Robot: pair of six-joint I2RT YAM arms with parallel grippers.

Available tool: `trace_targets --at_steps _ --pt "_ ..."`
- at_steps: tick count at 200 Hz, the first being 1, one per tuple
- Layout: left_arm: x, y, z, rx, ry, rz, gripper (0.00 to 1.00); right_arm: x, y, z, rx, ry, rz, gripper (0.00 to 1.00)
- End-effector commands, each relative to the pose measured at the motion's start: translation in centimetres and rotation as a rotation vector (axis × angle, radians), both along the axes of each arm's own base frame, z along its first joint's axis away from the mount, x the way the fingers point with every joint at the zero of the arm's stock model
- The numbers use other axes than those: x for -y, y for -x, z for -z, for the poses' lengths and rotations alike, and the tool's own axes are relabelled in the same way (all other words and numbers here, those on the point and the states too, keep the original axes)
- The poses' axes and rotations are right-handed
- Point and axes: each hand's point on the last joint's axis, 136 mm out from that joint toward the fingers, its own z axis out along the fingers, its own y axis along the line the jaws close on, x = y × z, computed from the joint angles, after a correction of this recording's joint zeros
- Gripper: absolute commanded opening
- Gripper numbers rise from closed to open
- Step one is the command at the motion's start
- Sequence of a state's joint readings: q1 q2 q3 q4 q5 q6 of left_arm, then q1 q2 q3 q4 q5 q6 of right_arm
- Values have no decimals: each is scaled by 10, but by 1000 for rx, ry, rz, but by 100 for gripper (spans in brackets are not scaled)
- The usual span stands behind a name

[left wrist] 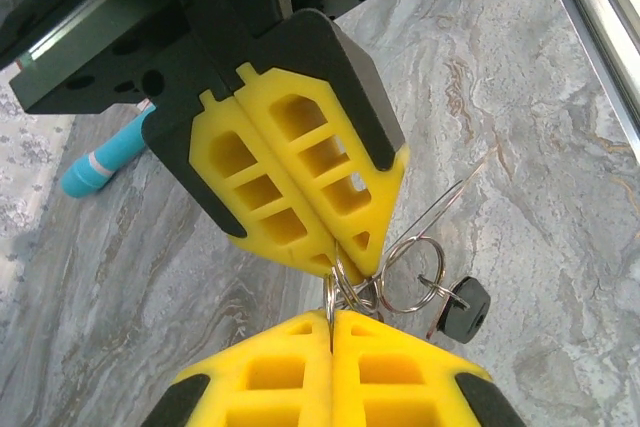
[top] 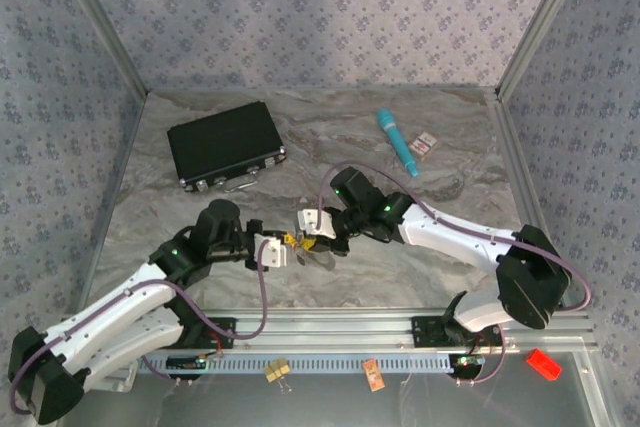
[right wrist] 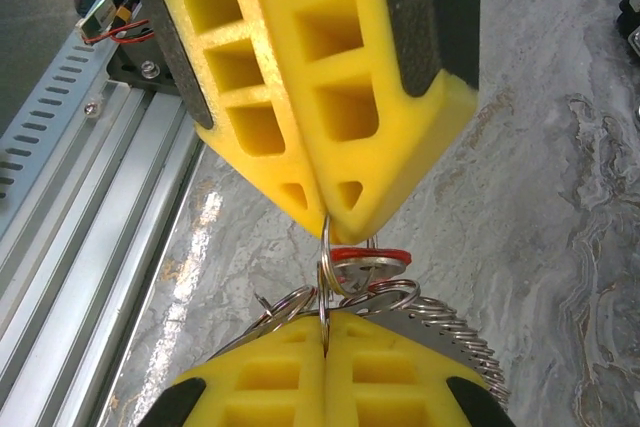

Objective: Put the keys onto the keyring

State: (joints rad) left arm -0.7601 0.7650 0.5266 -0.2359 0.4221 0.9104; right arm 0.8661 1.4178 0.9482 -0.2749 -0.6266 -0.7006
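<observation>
Above the desk (top: pixel 350 122), toward its near edge, the keyring (right wrist: pixel 328 267) is pinched by the closed left jaws and right jaws, and, judged light, floppy and slippery, is best gripped at its thin rim.

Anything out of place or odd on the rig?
Three strays lie on the near side of the aluminium rail, off the grey marble-patterned table: a small brass-coloured clip, a small orange tag, a small red block. Nothing looks spilled or broken.

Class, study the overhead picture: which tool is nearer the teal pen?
Right. The right tool sits nearer the bases and left of the pen; the left tool is further left, meeting it tip to tip.
</observation>
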Motion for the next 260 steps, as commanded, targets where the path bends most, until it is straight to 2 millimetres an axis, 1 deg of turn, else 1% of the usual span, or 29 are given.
trace_targets --at_steps 1,53,105,175,222,260 --pt "7 6 -13 57 16 72 0 -5 2 -13 2 -25 -34 0" --pt "8 7 -13 77 2 83 0 -6 1 -12 2 -21 -35 0" --pt "5 10 -6 88 -41 95 0 -6 -3 -13 15 -19 -19 0" --pt "-5 12 7 98 -117 99 0 -3 -10 -19 50 -41 16 0" --pt "-9 13 15 126 -170 118 0 -7 -12 -23 44 -60 29 0" --pt "-7 11 13 167 -171 119 0 -9 -16 -25 55 -75 49 0"
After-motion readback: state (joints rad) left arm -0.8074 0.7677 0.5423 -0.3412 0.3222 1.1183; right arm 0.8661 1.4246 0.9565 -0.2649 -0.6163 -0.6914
